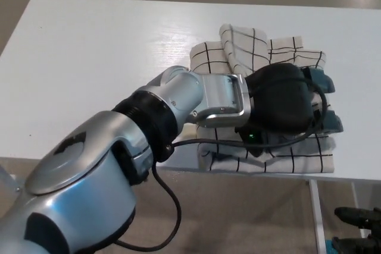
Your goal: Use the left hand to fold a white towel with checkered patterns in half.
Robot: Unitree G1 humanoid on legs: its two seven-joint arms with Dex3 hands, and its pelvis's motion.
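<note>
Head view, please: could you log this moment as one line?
left hand: resting on towel, grip unclear | white towel with black checkered lines: bunched, roughly folded, at front edge of white table | right hand: partly in view at bottom right corner

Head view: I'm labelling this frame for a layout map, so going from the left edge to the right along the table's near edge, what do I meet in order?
Left arm's silver elbow → black wrist band → left hand resting on the towel → bare table.

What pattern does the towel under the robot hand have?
The towel is white with a grid of thin black lines, a checkered pattern. The head view, the only view, shows it.
</note>
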